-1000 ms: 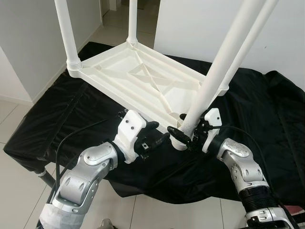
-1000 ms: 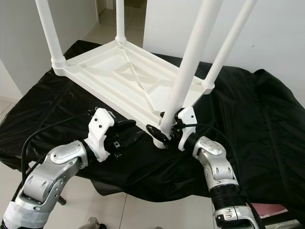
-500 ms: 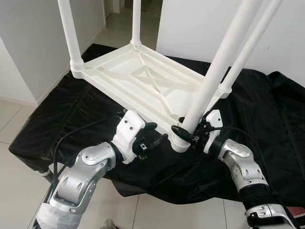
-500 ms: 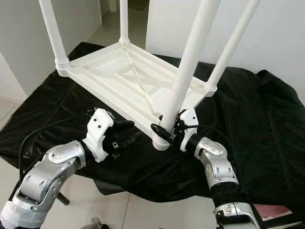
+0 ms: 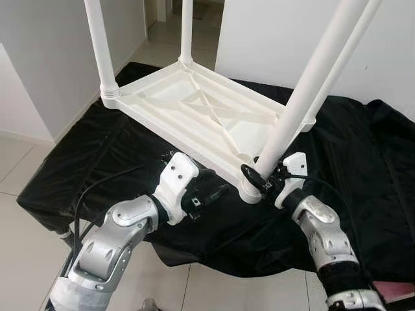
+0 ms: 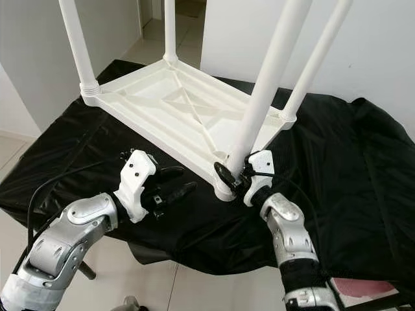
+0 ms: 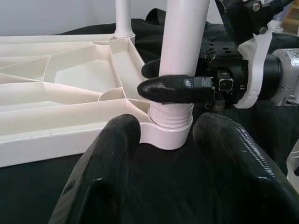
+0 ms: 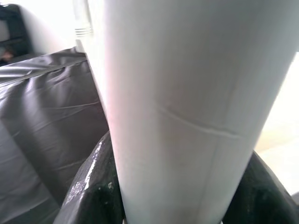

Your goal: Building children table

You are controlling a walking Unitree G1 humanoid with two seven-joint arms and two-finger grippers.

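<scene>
White moulded plastic: the children's table top [image 5: 194,116] lies upside down on a black cloth [image 5: 363,175] draped over a support, ribs facing up, with four legs rising from its corners. I have my right gripper [image 6: 235,176] clenched around the near leg [image 5: 305,91] low down, just above the threaded collar where it enters the corner socket [image 7: 167,133]; one black finger [image 7: 175,88] crosses the front of the leg in the left wrist view. My left gripper [image 5: 206,192] hovers above the cloth just beside that corner, fingers spread and holding nothing, aimed at the socket.

I judge the parts light, hollow and fairly stiff, with a smooth, glossy skin likely to slip under a twisting grip. The long leg gives leverage, so a push high up would tip the whole inverted top. The best hold is low on the leg, near the thread, as now. The free gripper would serve best bracing the rim [image 7: 56,140] beside the socket, since the light top may rotate or slide on the cloth.
</scene>
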